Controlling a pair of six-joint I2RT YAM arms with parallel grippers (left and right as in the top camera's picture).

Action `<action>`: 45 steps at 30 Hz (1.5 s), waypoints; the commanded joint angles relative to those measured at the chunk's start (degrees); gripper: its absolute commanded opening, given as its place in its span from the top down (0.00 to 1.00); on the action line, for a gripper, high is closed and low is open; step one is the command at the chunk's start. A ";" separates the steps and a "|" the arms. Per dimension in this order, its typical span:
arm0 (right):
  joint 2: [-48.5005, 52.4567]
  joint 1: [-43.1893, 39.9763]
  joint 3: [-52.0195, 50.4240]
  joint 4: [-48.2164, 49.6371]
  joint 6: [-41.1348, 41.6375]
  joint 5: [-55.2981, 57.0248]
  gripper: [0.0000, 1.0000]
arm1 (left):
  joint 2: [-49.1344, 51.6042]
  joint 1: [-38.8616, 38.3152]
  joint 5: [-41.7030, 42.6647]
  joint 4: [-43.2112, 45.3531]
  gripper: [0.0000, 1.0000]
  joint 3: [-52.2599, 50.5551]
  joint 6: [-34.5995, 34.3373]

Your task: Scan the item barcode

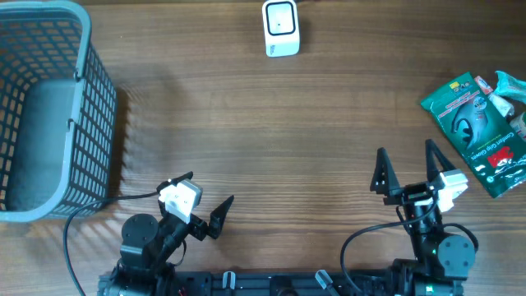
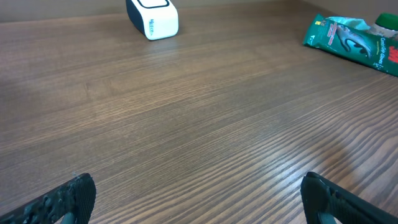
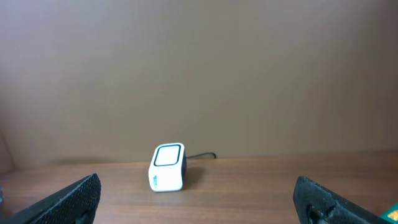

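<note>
**Both grippers spread, pouch lying at right**

Grey plastic mesh basket [image 1: 49, 115] is sitting at the left edge of the brown wood-grain worktop [image 1: 279, 123]. Left gripper [image 1: 211, 187] is sitting near the front edge, fingers wide apart, holding nothing. Small white box scanner [image 1: 281, 27] is standing at the far edge, centre. Right gripper [image 1: 404, 148] is pointing toward it, fingers apart, empty. Flat green pouch [image 1: 477, 131] is lying at the right edge, just beside a small pale packet [image 1: 505, 86], well apart from the scanner.

Soft, even light; faint shadows; wrist views' near edges blurred.
</note>
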 commanded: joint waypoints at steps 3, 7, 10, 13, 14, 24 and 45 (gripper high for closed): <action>-0.92 0.81 -1.55 -4.33 -0.33 3.15 0.00 | -0.31 0.22 0.04 -0.22 0.00 0.07 0.07; -0.92 1.44 -1.55 -10.40 -0.37 3.34 0.00 | -0.31 0.22 0.04 -0.22 0.00 0.07 0.09; -0.92 1.90 -1.55 -10.43 -0.33 3.32 0.00 | -0.31 0.22 0.04 -0.22 0.00 0.07 0.09; -0.90 1.88 -1.55 -10.43 -0.35 3.34 0.01 | -0.31 0.22 0.04 -0.22 0.00 0.07 0.07; -0.90 1.88 -1.55 -10.43 -0.35 3.34 0.00 | -0.31 0.22 0.04 -0.22 0.00 0.07 0.09; -0.90 1.88 -1.55 -10.43 -0.35 3.34 0.00 | -0.31 0.22 0.04 -0.22 0.00 0.07 0.09; -0.90 1.88 -1.55 -10.43 -0.35 3.34 0.00 | -2.84 0.17 -15.89 12.96 0.00 -3.41 0.24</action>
